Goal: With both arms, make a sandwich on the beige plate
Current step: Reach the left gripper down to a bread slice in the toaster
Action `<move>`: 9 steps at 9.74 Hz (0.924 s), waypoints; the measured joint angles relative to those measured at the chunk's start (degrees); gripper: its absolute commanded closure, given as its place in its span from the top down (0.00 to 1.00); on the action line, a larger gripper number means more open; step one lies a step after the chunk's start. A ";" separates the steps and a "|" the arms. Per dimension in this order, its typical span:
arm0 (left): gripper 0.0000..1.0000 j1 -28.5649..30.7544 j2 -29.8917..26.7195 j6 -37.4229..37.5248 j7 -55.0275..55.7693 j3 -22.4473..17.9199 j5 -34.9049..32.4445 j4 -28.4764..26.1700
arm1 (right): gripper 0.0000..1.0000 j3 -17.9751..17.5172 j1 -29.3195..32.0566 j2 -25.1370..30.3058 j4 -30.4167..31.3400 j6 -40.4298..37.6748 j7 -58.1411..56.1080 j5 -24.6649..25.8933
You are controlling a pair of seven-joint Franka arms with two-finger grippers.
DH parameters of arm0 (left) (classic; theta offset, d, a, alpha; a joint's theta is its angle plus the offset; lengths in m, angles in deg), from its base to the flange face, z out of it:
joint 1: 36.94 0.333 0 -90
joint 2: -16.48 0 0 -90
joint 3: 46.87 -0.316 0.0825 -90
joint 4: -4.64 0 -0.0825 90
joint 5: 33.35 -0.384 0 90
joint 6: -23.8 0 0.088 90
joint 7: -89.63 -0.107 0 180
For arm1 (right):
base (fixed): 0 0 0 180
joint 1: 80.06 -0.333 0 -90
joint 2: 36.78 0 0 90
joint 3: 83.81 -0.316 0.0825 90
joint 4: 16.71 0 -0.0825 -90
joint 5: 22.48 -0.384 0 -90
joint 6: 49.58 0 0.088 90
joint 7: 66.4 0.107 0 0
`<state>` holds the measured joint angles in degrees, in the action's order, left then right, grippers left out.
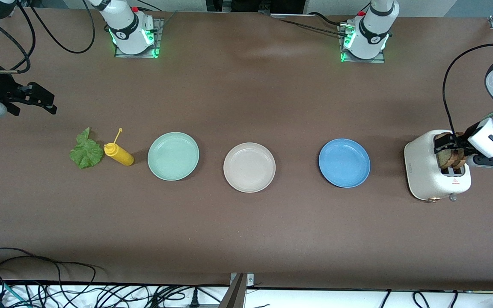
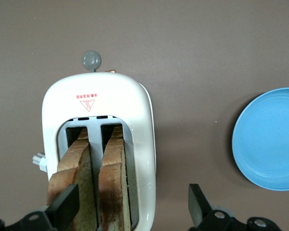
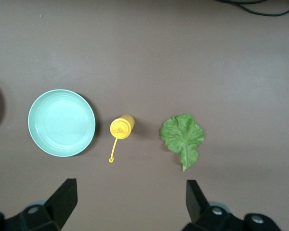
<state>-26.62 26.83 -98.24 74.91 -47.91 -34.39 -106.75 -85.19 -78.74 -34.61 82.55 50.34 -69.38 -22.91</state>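
The beige plate (image 1: 249,167) lies bare at the table's middle. Two toasted bread slices (image 1: 449,158) stand upright in the slots of a white toaster (image 1: 422,171) at the left arm's end. My left gripper (image 1: 447,149) hangs open just over the toaster. In the left wrist view its fingers (image 2: 63,208) straddle the two slices (image 2: 113,168) and one toaster wall (image 2: 145,159), gripping nothing. The green lettuce leaf (image 1: 86,151) lies flat at the right arm's end. My right gripper (image 1: 49,104) hovers open and empty over bare table near that end, with the lettuce (image 3: 182,136) in its wrist view.
A yellow squeeze bottle (image 1: 119,154) stands upright between the lettuce and a mint-green plate (image 1: 173,155). A blue plate (image 1: 344,162) sits between the beige plate and the toaster. The three plates are in one row. Cables run along the table's near edge.
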 measured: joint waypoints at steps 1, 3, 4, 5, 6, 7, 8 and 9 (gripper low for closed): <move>0.83 0.31 -0.02 -0.78 -0.09 0.00 0.00 -0.63 | 1.00 0.00 0.00 -0.01 0.00 0.00 0.00 0.00; 0.45 0.46 -0.02 -1.35 -0.12 0.00 0.00 -1.29 | 1.00 0.01 0.01 -0.01 0.00 0.00 0.00 0.00; 0.37 0.46 -0.02 -1.38 -0.12 0.00 0.00 -1.38 | 1.00 0.01 0.01 -0.01 -0.01 0.00 0.00 0.00; 0.34 0.47 -0.02 -1.38 -0.12 0.00 0.00 -1.51 | 1.00 0.02 0.01 -0.01 -0.01 0.00 0.00 0.00; 0.24 0.49 -0.02 -1.38 -0.12 0.00 0.00 -1.58 | 1.00 0.09 0.02 -0.02 -0.01 -0.06 0.00 0.00; 0.13 0.58 -0.02 -1.38 -0.15 0.00 0.00 -1.58 | 1.00 0.16 0.04 -0.02 -0.01 -0.09 0.00 0.00; 0.00 0.79 -0.03 -1.38 -0.42 0.00 0.00 -1.59 | 1.00 0.18 0.05 -0.02 -0.01 -0.09 0.00 0.00; 0.00 1.19 -0.03 -1.39 -1.54 0.00 0.00 -1.58 | 1.00 0.18 0.05 -0.02 -0.01 -0.09 0.00 0.00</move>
<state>-25.43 26.80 -99.63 73.37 -47.90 -34.39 -108.34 -85.00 -78.69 -34.63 82.54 50.25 -69.38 -22.91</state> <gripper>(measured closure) 0.868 0.000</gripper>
